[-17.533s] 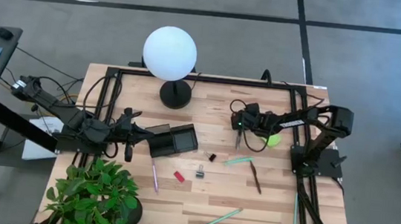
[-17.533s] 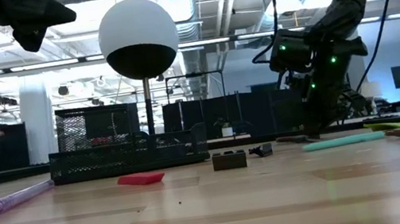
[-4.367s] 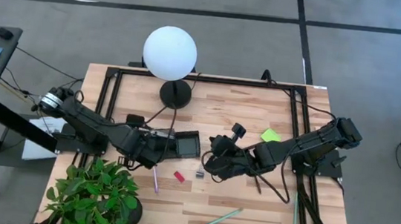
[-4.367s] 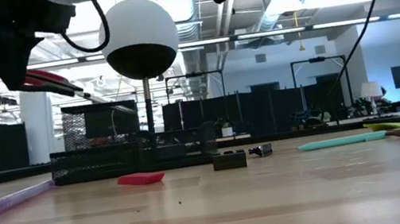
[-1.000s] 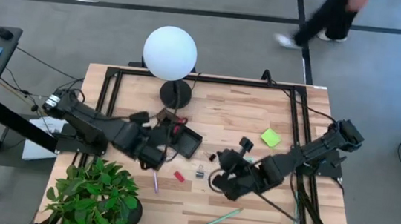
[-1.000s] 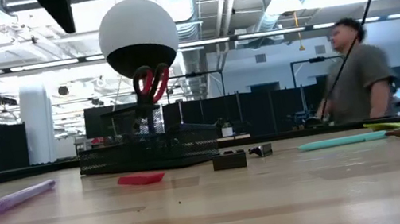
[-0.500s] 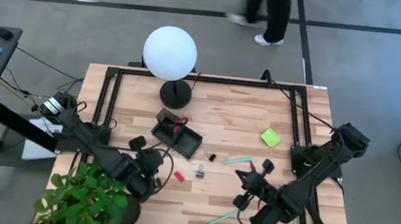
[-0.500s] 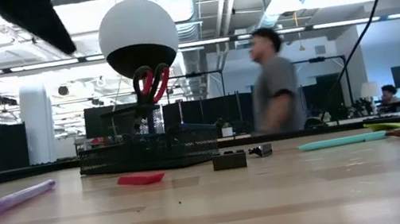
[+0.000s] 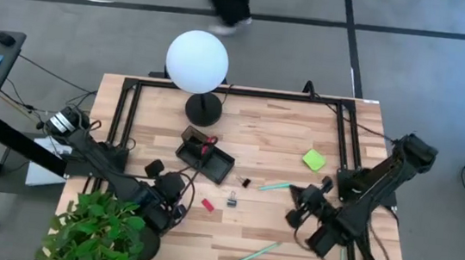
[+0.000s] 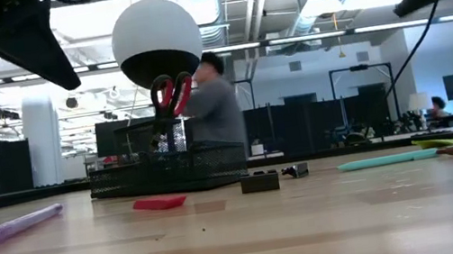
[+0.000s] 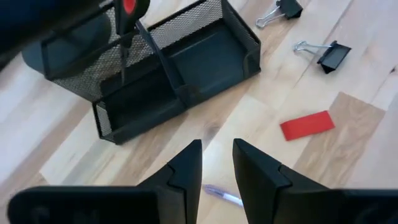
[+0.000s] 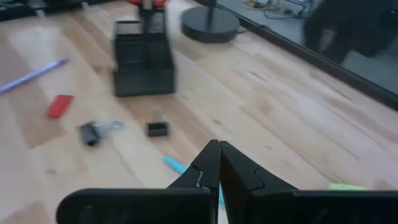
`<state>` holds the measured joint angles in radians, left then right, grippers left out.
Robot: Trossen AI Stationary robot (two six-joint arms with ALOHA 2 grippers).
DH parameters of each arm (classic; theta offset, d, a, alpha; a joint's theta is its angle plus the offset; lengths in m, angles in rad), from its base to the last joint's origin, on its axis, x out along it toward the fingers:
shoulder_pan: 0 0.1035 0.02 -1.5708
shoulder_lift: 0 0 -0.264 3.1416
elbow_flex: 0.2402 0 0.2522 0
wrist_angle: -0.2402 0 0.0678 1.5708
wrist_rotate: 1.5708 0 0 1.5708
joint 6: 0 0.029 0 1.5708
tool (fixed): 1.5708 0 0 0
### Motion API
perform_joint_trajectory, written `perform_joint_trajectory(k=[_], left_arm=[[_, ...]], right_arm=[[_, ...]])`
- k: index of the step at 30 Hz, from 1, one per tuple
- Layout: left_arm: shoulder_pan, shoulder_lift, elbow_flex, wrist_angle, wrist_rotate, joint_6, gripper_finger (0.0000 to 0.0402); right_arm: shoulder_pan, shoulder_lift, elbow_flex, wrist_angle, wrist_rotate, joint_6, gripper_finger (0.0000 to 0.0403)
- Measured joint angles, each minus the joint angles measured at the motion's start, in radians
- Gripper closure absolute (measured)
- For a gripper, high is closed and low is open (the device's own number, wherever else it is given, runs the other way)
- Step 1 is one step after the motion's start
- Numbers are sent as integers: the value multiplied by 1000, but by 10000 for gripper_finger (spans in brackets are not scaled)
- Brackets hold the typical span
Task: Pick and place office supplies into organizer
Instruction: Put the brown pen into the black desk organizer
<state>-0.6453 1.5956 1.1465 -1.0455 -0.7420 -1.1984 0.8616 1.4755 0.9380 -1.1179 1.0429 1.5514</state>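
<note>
If betting on the next grab, would say the purple pen (image 11: 219,195). Sits just beyond the tips of the left gripper (image 11: 217,146), lower left of centre in the high view. Fingers parted a little, nothing between them. Long axis seems to run from one finger toward the other instead of crossing the gap, so probably calls for a wrist turn first. Only a short bit showing though, so can't swear to it.

Right gripper (image 12: 217,146) way off at lower right of the high view, fingers pressed together, holding nothing. Nearer to the green pen (image 9: 274,186) and the pad (image 9: 313,159) than to anything on the left.

Organizer (image 9: 214,164) just left of centre in the high view, below the lamp base (image 9: 204,108). Only scissors (image 9: 205,144) in it so far, standing handles-up in the back compartment; front compartment looks bare. Red block (image 9: 206,203) and two clips (image 9: 231,199) lying loose on the wood between organizer and bottom edge.
</note>
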Motion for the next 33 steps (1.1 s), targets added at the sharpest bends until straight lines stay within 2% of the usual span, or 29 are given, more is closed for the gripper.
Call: perform_joint_trajectory(k=[7, 10, 12, 14, 17, 19, 22, 24, 27, 30, 33], left_arm=[[1, -120, 0, -30, -123, 26, 316], [-3, -170, 0, -28, -180, 26, 316], [-10, -187, 0, -18, -194, 26, 316], [-17, -192, 0, -8, -198, 29, 316], [-24, -188, 0, -7, -194, 33, 316], [-24, -188, -1, -5, -187, 33, 316], [-24, -187, -12, -2, -194, 33, 316], [-26, -187, -21, -1, -205, 31, 316], [-27, -187, -39, 7, -204, 0, 316], [-35, -187, -54, 17, -205, -31, 316], [-46, -187, -76, 16, -206, -58, 316]], right_arm=[[-21, -353, -216, 19, 27, 20, 403], [-49, -464, -318, 248, 36, -23, 403], [-61, -480, -405, 515, 29, -183, 403], [-58, -457, -484, 797, -8, -398, 403], [-33, -376, -553, 1127, -29, -568, 403], [-4, -309, -552, 1228, -7, -651, 403], [49, -206, -523, 1245, 84, -731, 403], [77, -144, -513, 1238, 157, -715, 403], [102, -69, -510, 1225, 211, -560, 403], [119, -7, -510, 1199, 165, -403, 403], [135, 44, -510, 1185, 46, -340, 403]])
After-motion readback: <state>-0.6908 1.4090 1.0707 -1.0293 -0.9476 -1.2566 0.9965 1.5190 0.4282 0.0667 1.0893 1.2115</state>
